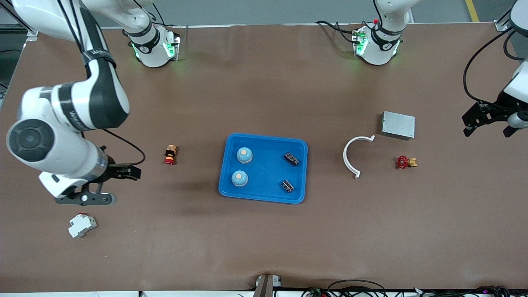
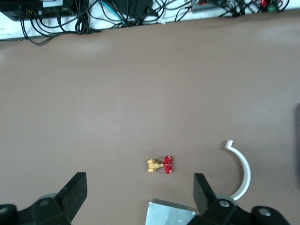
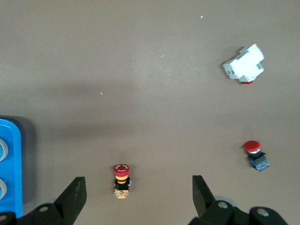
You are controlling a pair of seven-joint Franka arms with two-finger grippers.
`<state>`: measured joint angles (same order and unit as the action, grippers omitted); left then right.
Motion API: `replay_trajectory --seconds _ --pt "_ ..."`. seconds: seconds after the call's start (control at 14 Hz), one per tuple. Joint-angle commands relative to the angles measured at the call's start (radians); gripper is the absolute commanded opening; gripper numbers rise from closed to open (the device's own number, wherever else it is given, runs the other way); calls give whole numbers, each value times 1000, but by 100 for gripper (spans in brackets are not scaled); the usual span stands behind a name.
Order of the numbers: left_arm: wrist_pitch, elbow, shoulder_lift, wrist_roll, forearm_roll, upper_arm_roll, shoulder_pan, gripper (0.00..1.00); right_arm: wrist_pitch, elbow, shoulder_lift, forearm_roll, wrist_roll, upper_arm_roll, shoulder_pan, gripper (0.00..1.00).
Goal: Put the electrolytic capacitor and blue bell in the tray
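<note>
The blue tray [image 1: 266,173] lies mid-table. In it sit two blue bells [image 1: 244,155] [image 1: 239,178] at the right arm's end and two small dark electrolytic capacitors [image 1: 291,158] [image 1: 287,186] at the left arm's end. My right gripper [image 1: 122,172] [image 3: 138,193] hangs open and empty over bare table, between the tray and the right arm's end. The tray's edge [image 3: 9,164] shows in the right wrist view. My left gripper [image 1: 489,126] [image 2: 139,192] hangs open and empty over the table's left-arm end, apart from the tray.
A red push button [image 1: 170,154] [image 3: 121,180] lies between the right gripper and the tray. Also here: a white breaker [image 1: 82,225] [image 3: 243,64], a second red button [image 3: 255,154], a metal box [image 1: 398,125] [image 2: 171,214], a white curved piece [image 1: 351,168] [image 2: 241,171] and a red-handled brass valve [image 1: 406,162] [image 2: 160,165].
</note>
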<state>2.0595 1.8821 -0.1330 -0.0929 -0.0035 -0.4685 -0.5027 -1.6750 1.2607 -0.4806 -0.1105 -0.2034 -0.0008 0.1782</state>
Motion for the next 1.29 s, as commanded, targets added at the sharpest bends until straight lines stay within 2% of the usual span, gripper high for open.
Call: replay_trajectory --seconds 0.0,0.21,0.36,0.79,0.86,0.93,1.07,1.21 --pt "-18 -59 39 61 -18 -24 -10 100 12 26 63 0 31 19 -28 100" --pt "-110 -196 143 61 -16 -18 -17 100 46 26 99 0 99 21 -72 100" --pt "-124 -259 214 65 -10 -18 -19 100 57 35 125 2 128 21 -106 100" --pt "-125 -267 243 65 22 -12 -10 100 50 117 244 11 145 15 -161 100" --pt "-137 -267 239 65 19 16 21 100 44 144 270 11 145 15 -164 100" --pt "-159 -270 237 67 14 103 117 100 43 169 295 24 145 16 -177 100" --pt "-167 -271 230 65 -1 378 367 100 44 209 344 101 145 12 -204 100" --pt "-200 -273 225 64 -26 618 598 100 52 229 385 130 144 -1 -215 100"
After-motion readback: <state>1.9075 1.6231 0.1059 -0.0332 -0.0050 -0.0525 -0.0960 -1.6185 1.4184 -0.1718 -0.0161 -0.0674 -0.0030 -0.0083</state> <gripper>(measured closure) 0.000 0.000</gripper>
